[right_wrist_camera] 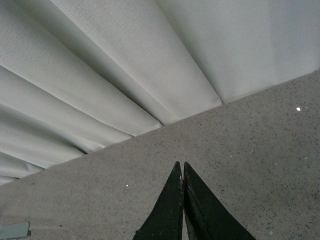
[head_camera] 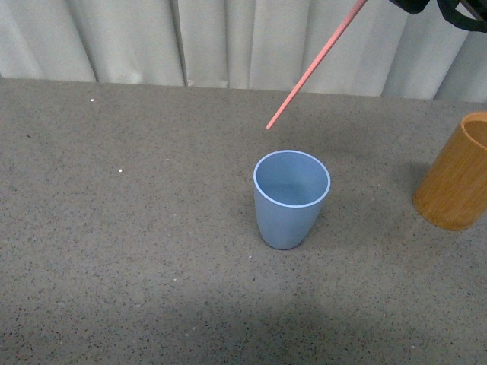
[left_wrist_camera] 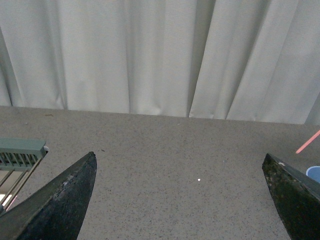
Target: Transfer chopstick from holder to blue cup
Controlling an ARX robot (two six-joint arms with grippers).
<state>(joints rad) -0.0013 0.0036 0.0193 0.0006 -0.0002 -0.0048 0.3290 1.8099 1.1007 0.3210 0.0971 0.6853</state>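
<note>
Chopstick [head_camera: 316, 65] in the air: we see it in the front view as a pink-red stick slanting down from the upper right, where dark parts of our right arm show at the frame's top edge. Its lower tip hangs free, above and just left of the rim of the blue cup [head_camera: 289, 205], and is not inside it. The cup stands upright on the speckled grey table [head_camera: 114, 228], with its mouth empty. The holder [head_camera: 456, 179], an orange-brown wooden cylinder, stands well off to the cup's right and is cut by the frame edge.

In its own wrist view, our right gripper [right_wrist_camera: 181, 172] has its two dark fingers pressed together. Only a faint pinkish sliver shows at the seam (little of the stick can be made out there). From this and the front view, we read it as clamped on the chopstick.

Our left gripper [left_wrist_camera: 179, 156] is spread wide with nothing between its fingers. Its view takes in the chopstick tip and a bit of blue rim at one edge, and a grey-green slatted rack [left_wrist_camera: 20, 155] at the other. A pale pleated curtain [head_camera: 228, 38] closes off the far side of the table.
</note>
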